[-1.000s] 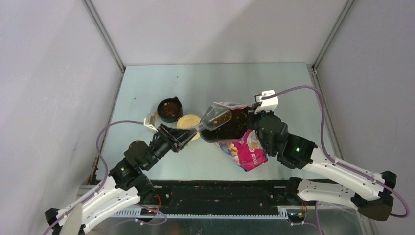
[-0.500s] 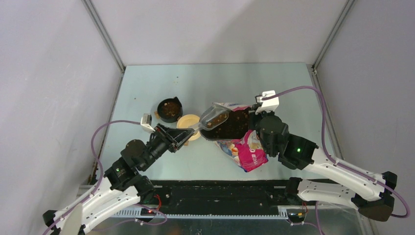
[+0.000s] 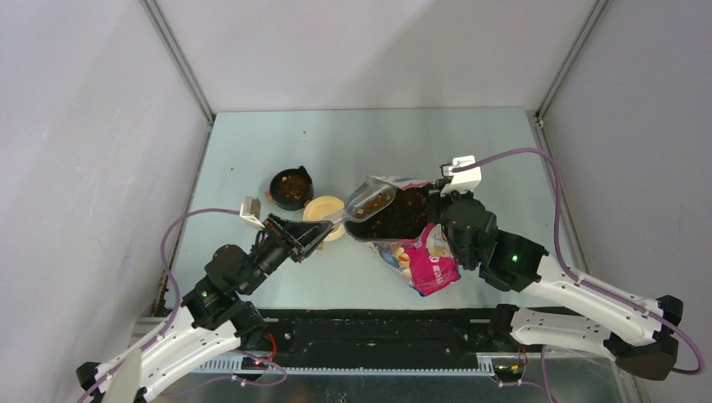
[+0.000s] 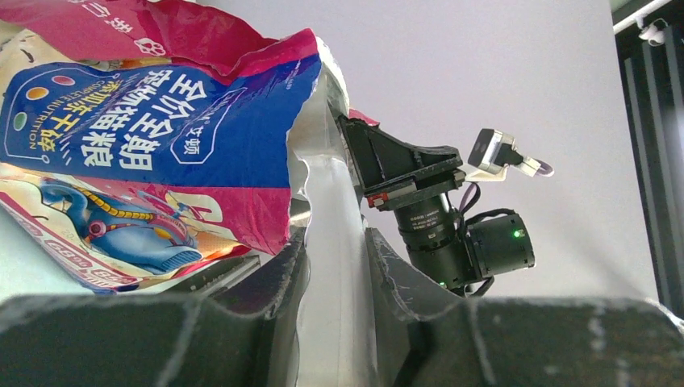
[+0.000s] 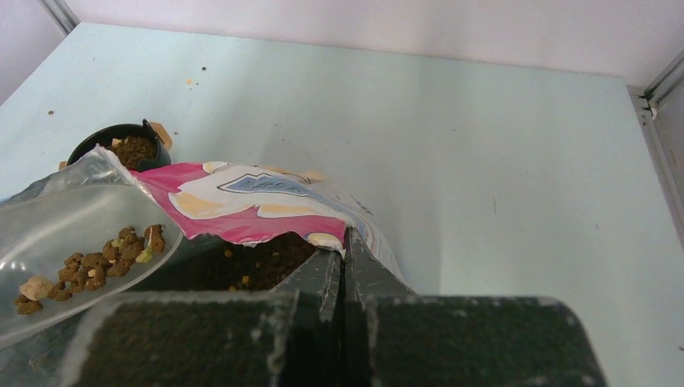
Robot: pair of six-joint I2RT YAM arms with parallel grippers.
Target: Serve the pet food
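Observation:
The pet food shows as brown kibble in the clear plastic scoop, in the open mouth of the pink-and-blue bag, and in the black bowl. My left gripper is shut on the scoop's handle, holding the scoop over the bag's mouth with a small load of kibble. My right gripper is shut on the bag's torn top edge and holds the mouth open. More kibble lies inside the bag.
A round tan bowl lies between the black bowl and the bag, under the scoop's handle. A few crumbs dot the pale green table. Grey walls close in the table on three sides.
My left arm's elbow has drifted slightly down and left, while the scoop stays almost in place over the bag's mouth. The right gripper keeps its pinch on the bag.

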